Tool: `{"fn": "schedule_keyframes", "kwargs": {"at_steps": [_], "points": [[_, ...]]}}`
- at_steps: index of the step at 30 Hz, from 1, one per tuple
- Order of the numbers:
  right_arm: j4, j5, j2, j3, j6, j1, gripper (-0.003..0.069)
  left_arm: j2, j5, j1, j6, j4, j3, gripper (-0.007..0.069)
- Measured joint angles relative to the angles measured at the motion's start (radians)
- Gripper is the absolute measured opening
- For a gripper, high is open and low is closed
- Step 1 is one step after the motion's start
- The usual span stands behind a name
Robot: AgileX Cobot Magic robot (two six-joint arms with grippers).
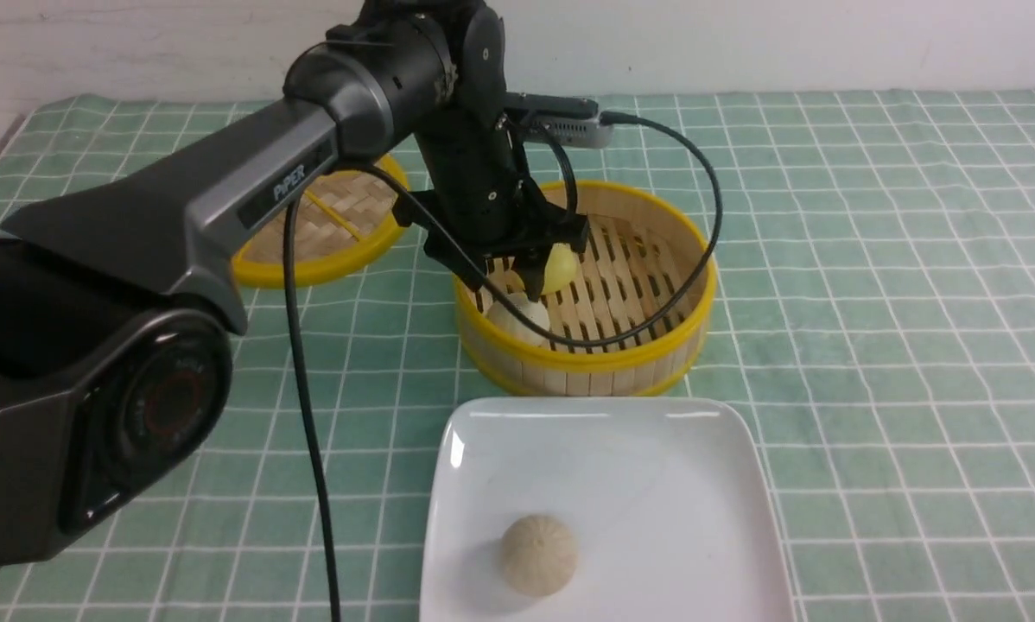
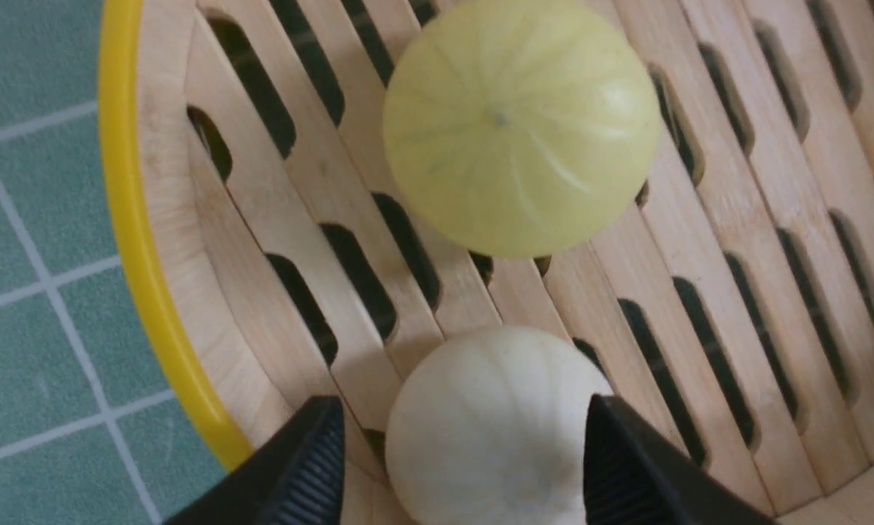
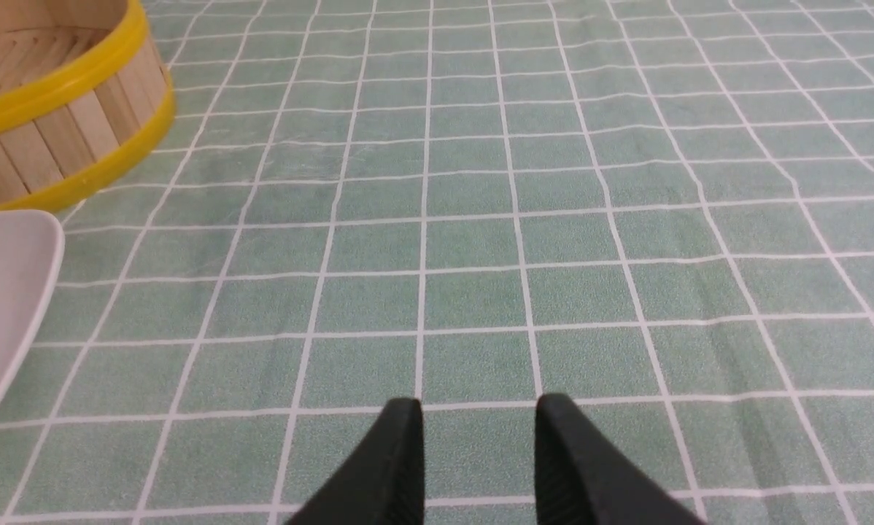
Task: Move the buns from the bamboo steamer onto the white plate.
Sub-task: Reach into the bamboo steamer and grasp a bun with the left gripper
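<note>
The left gripper point(image 2: 462, 408) is open, with the small round cream-white bun point(image 2: 488, 415) right between its two black fingers, low by the wall of the round bamboo steamer point(image 2: 127, 182). The smooth yellow bun point(image 2: 517, 124) sits just beside it. The right gripper point(image 3: 478, 408), slightly open and empty, is farther away.

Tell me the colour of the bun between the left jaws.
Pale cream-white; the bun shows best in the left wrist view.
</note>
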Motion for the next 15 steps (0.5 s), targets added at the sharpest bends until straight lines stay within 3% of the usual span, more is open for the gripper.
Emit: {"fn": "schedule_keyframes", "kwargs": {"at_steps": [6, 9, 10, 11, 12, 13, 15], "points": [[0.000, 0.000, 0.000, 0.000, 0.000, 0.000, 0.0240, 0.045, 0.001, 0.000, 0.001, -0.026, -0.002, 0.0424], [0.000, 0.000, 0.000, 0.000, 0.000, 0.000, 0.0240, 0.051, 0.009, 0.000, 0.002, -0.030, -0.002, 0.0313], [0.000, 0.000, 0.000, 0.000, 0.000, 0.000, 0.0240, 0.051, 0.016, 0.000, 0.002, -0.030, -0.003, 0.0239], [0.000, 0.000, 0.000, 0.000, 0.000, 0.000, 0.0240, 0.050, 0.017, 0.000, 0.002, -0.030, -0.005, 0.0226], [0.000, 0.000, 0.000, 0.000, 0.000, 0.000, 0.0240, 0.047, 0.025, 0.000, 0.002, -0.030, -0.017, 0.0121], [0.000, 0.000, 0.000, 0.000, 0.000, 0.000, 0.0240, 0.046, 0.032, 0.000, 0.002, -0.030, -0.027, 0.0076], [0.000, 0.000, 0.000, 0.000, 0.000, 0.000, 0.0240, 0.034, 0.045, 0.000, 0.002, -0.030, -0.053, 0.0038]]}}
